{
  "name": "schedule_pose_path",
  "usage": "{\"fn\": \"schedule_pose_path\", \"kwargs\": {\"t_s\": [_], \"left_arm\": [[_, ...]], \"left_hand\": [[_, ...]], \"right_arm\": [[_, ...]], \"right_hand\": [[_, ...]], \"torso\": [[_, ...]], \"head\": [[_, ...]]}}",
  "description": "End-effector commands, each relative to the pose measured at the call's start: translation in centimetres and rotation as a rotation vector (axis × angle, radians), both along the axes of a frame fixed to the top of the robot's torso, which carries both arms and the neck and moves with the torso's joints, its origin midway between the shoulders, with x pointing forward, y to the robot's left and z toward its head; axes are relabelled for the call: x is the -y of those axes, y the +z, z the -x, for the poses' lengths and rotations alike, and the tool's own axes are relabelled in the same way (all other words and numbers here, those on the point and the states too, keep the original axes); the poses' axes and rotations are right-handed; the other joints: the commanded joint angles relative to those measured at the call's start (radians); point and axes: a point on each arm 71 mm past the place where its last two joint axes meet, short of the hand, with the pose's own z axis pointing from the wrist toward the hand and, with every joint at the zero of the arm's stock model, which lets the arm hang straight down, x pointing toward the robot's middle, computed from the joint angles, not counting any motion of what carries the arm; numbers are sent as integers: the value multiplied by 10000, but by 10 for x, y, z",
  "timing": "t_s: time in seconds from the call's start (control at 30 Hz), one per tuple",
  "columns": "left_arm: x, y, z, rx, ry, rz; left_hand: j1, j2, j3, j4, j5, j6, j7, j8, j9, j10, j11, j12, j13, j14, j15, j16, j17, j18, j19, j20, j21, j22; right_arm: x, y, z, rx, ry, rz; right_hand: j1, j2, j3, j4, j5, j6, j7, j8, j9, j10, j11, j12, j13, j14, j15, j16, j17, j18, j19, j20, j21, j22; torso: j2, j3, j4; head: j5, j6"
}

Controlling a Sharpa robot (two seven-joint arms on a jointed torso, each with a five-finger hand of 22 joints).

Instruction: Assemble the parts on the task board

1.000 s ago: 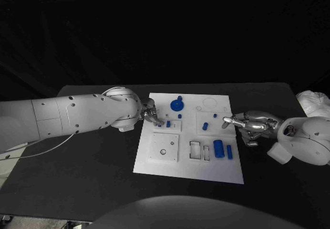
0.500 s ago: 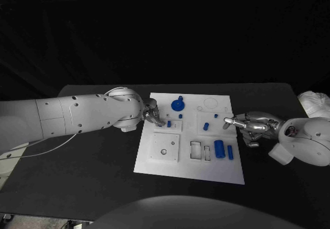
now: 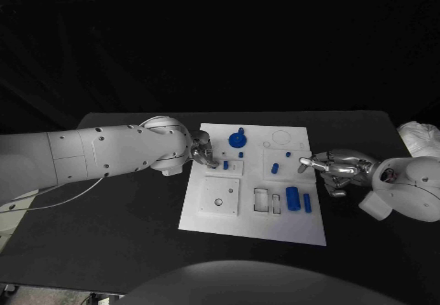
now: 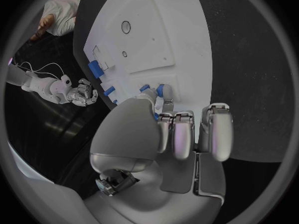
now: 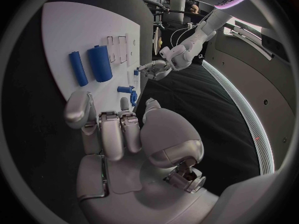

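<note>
One task board (image 3: pixel 229 216); eight blue parts (image 3: pixel 292 197); two hands (image 3: pixel 334 166).

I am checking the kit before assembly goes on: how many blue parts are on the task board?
8 visible: round knobbed part, peg below it, peg by the left hand, part at that hand's fingertips, small part, peg, thick cylinder, thin cylinder. Hands may hide others.

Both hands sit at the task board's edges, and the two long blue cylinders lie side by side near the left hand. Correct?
Not quite. In the head view the two long blue cylinders lie on the task board near the right hand, not the left hand. The rest holds.
</note>
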Motion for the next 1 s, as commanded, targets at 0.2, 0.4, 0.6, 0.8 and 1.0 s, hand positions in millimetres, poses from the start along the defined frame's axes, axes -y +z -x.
{"fn": "schedule_pose_path", "kwargs": {"t_s": [0.2,0.4,0.6,0.8,1.0], "left_arm": [[2,1,0,106,46,278],[4,3,-1,374,83,530],[5,5,-2,518,88,683],[3,4,-1,446,142,737],[2,4,-1,381,167,724]], "left_hand": [[-217,-588,1569,-328,-84,80,-121,358,354,1043,-104,25,2633,1033,-102,25,2630,-55,630,-137,75,2403],[-325,-751,2149,-341,-119,81,-129,460,459,1043,-109,25,2633,1033,-133,25,2630,-64,651,-143,105,2413],[-329,-928,2766,-463,-136,111,-131,542,535,1043,-124,25,2633,1033,-142,25,2630,-66,660,-165,116,2417],[-304,-1040,3110,-608,-141,136,-121,579,568,1043,-124,25,2633,1033,-143,25,2630,-68,666,-171,124,2420],[-303,-1105,3247,-691,-93,177,-120,605,582,1043,-124,25,2633,1033,-146,25,2630,-68,667,-173,124,2420]], "right_arm": [[-1,-2,2,-157,204,29],[-1,-2,2,-188,201,49],[-1,-3,2,-214,203,67],[-1,-3,2,-250,204,94],[-1,-3,2,-278,215,115]], "right_hand": [[69,35,37,5,34,-22,16,-52,-11,349,-70,-60,540,240,1,-42,1600,42,-68,-34,-49,1260],[73,38,49,7,35,-14,18,-52,-13,346,-66,-61,537,233,3,-50,1591,44,-74,-32,-57,1257],[73,38,49,7,35,-14,18,-52,-13,346,-66,-61,537,233,3,-50,1591,44,-74,-32,-57,1257],[73,38,49,7,35,-14,18,-52,-13,346,-66,-61,537,233,3,-50,1591,44,-74,-32,-57,1257],[75,43,65,12,35,-5,21,-53,-15,328,-62,-71,524,222,6,-61,1579,50,-92,-30,-87,1249]], "torso": [[-1,-3,-8],[0,2,-10],[-1,6,-15],[-5,10,-2],[-5,5,1]], "head": [[3,0],[-2,0],[-30,0],[-52,0],[-49,0]]}}
